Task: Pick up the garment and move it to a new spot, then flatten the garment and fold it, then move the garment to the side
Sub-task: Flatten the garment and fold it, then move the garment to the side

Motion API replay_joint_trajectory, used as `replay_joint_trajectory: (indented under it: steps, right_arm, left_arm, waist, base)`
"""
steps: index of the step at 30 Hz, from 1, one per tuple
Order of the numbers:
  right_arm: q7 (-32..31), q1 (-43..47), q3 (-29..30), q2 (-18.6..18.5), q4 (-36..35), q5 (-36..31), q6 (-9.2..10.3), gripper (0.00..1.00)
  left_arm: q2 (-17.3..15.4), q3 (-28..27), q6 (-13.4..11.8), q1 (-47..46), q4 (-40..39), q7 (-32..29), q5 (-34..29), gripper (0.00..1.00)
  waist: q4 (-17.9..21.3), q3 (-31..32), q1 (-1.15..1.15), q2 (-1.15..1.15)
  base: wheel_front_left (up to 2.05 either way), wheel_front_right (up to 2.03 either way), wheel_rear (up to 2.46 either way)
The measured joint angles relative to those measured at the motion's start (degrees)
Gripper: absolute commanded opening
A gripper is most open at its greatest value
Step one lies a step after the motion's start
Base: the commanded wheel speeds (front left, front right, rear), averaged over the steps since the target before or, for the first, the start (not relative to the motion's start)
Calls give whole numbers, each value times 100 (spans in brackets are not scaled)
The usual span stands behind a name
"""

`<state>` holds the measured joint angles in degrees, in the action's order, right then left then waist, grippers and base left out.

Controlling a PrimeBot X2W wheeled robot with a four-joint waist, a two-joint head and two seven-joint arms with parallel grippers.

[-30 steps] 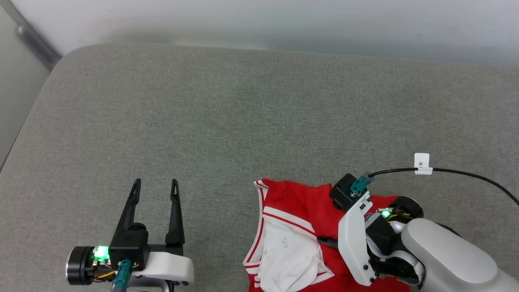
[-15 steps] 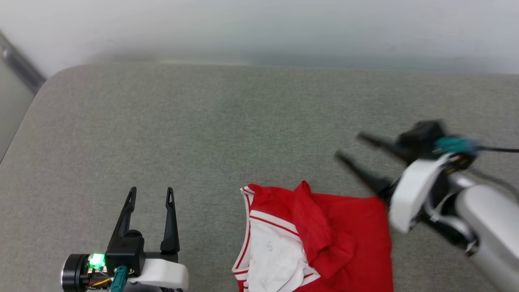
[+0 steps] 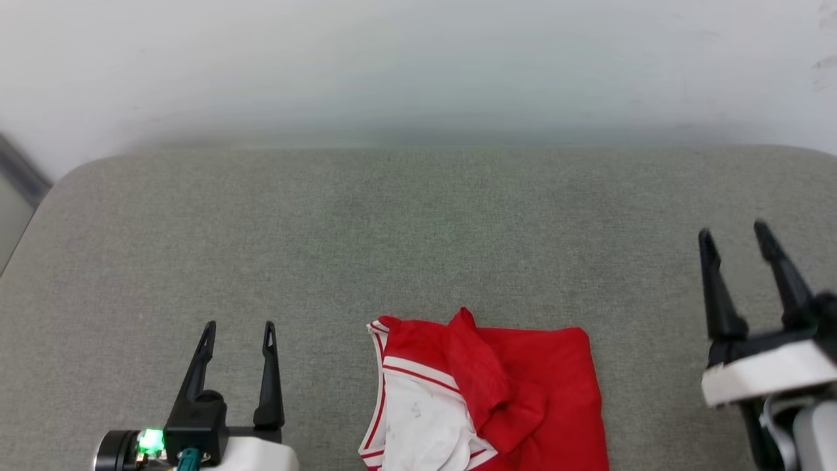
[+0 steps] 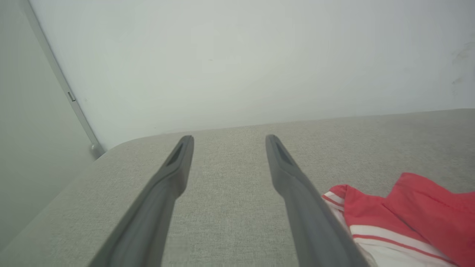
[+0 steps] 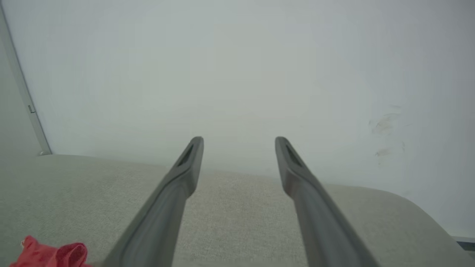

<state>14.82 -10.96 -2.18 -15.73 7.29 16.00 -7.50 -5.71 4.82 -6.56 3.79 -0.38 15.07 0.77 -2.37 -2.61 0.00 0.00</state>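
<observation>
The garment [image 3: 523, 386], a red shirt with a white sleeve and red-and-white trim, lies folded near the front edge of the grey cushioned surface [image 3: 405, 222], with one red flap standing up in a crease. Its corner also shows in the left wrist view as the garment [image 4: 419, 207] and at the lower left of the right wrist view as the garment [image 5: 52, 254]. My left gripper [image 3: 239, 325] stands open to the left of it, nothing between its fingers. My right gripper [image 3: 732, 230] stands open well to the right, clear of the cloth.
A pale wall [image 3: 418, 65] rises behind the grey surface. A grey vertical strip [image 4: 59, 78] runs down the wall at the left. The surface's rounded corners show at far left and far right.
My right gripper opened, let go of the garment, lifted off it and swung out to the right. The head camera tilted, shifting the whole picture. The left gripper kept its pose.
</observation>
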Motion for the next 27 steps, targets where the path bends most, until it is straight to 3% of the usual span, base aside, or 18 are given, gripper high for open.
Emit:
replay_joint_trajectory:
  steps: [6, 11, 19, 27]
  right_arm:
    - [26, 955, 528, 746, -558, -345, 0, 100]
    - [27, 1615, 604, 969, -751, -416, 0, 100]
    - [27, 2043, 608, 1112, -845, -437, 0, 100]
    - [27, 1650, 829, 975, -1136, -482, 0, 100]
  left_arm:
    - [23, -64, 10, 178, -33, 0, 55, 100]
    - [60, -112, 103, 305, -29, 0, 141, 100]
    - [96, -158, 202, 335, -11, 0, 142, 100]
    - [131, -180, 254, 333, 12, 0, 140, 100]
  waist:
    - [7, 152, 0, 0]
    - [-20, 225, -1, 0]
    - [-47, 239, -1, 0]
    - [-60, 225, -1, 0]
  base:
    - [0, 0, 0]
    - [0, 0, 0]
    - [0, 0, 0]
    - [0, 0, 0]
